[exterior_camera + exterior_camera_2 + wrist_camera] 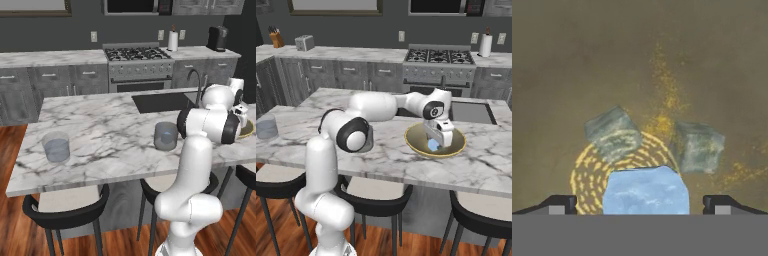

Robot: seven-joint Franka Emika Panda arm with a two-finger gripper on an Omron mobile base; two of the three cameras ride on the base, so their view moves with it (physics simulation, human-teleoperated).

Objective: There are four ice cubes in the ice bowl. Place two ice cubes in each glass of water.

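Treat each cube (646, 190) as light, rigid and probably slick; its flat faces are the only sound purchase. Take hold across two opposite faces, near mid-height, so it does not squirt out as the jaws close (a corner grip is likely to slip).

The gripper (640, 202) stands fully wide and holds nothing. In the hand view you see its tips flanking the nearest pale-blue cube, one on each side, with clearance at both; that cube sits centred between them. Two more cubes (613, 133) lie just beyond it, apart from each other, on the floor of the bowl (458, 146).

In the right base view the hand reaches down into the bowl. One glass (166, 136) stands near the bowl, the other (56, 147) well apart at the far end of the island.
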